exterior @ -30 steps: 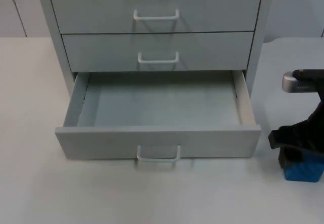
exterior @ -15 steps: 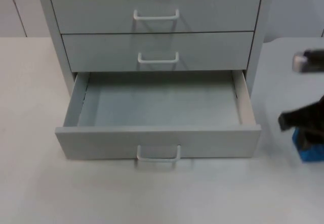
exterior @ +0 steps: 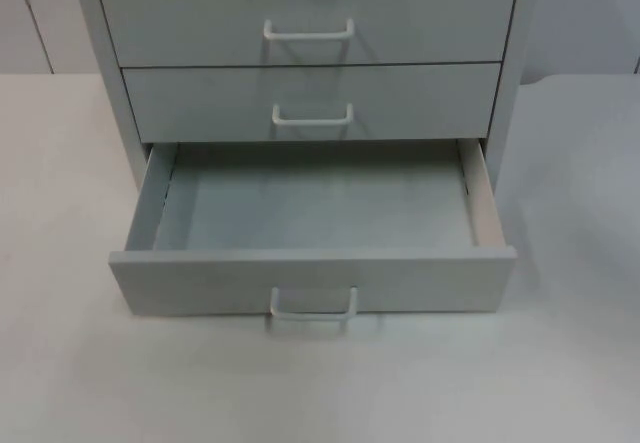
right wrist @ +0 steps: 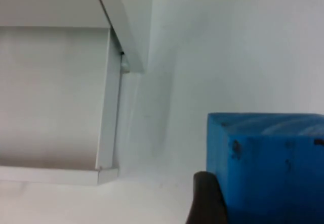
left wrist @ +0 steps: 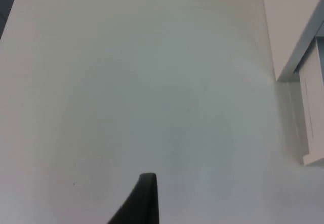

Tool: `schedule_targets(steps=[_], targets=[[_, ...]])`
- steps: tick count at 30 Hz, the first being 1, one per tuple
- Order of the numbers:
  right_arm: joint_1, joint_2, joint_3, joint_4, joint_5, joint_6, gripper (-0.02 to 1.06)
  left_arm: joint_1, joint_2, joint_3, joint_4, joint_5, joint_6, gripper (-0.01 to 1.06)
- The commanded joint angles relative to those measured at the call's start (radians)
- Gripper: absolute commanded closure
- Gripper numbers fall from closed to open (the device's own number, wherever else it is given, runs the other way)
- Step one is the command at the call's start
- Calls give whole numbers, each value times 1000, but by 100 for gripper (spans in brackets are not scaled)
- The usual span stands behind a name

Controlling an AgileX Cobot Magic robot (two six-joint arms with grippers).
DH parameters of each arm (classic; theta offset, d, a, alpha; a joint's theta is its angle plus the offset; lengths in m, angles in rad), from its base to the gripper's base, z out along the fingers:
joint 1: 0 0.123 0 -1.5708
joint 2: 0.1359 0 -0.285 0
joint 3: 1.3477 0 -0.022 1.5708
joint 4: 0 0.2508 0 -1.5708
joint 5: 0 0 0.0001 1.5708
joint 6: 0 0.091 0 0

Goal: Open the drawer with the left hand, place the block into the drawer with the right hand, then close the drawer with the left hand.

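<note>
Since one second ago, the right arm has been moved out of the top view, and the blue block (right wrist: 266, 166) was carried away with it. It is now seen held by the right gripper (right wrist: 238, 198), beside the cabinet (exterior: 110, 83), probably lifted to pass over the drawer wall. The bottom drawer (exterior: 310, 278) is pulled out fully, so it can receive the block. The left gripper (left wrist: 144, 198) waits over the table (left wrist: 126, 82); it is open.
</note>
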Motion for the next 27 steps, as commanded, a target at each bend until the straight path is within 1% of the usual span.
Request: schedule_targets(steps=[1, 8, 10, 13, 14, 15, 17, 18, 19, 21, 22, 23, 24, 25, 27], targets=[[7, -11, -5, -10, 12, -5, 105, 5, -7, 5, 2, -17, 0, 5], [7, -9, -5, 5, 4, -5, 105, 5, -7, 5, 2, -17, 0, 5], [27, -9, -5, 4, -10, 3, 105, 5, -7, 5, 2, -17, 0, 5], [88, -4, -5, -6, -54, 32, 105, 5, -7, 5, 2, -17, 0, 5], [88, -4, -5, -6, -54, 32, 105, 5, -7, 5, 2, -17, 0, 5], [113, 1, -5, -20, -68, 61, 105, 5, -7, 5, 2, -17, 0, 5], [179, 39, -5, -100, -91, 175, 105, 5, -7, 5, 0, -17, 0, 5], [179, 39, -5, -100, -91, 175, 105, 5, -7, 5, 0, -17, 0, 5], [202, 57, -5, -144, -91, 219, 105, 5, -7, 5, 0, -17, 0, 5], [254, 109, -5, -234, -104, 342, 105, 5, -7, 5, -2, -17, 0, 5], [254, 109, -5, -234, -104, 342, 105, 5, -7, 5, -2, -17, 0, 5], [275, 130, -5, -274, -117, 393, 105, 5, -7, 5, -2, -17, 0, 5], [309, 167, -15, -337, -128, 484, 105, 5, -7, 5, -2, -17, 0, 5], [328, 197, -31, -372, -126, 526, 105, 5, -7, 5, -2, -17, 0, 5], [353, 254, -73, -403, -124, 552, 105, 5, -7, 5, -2, -17, 0, 5]])
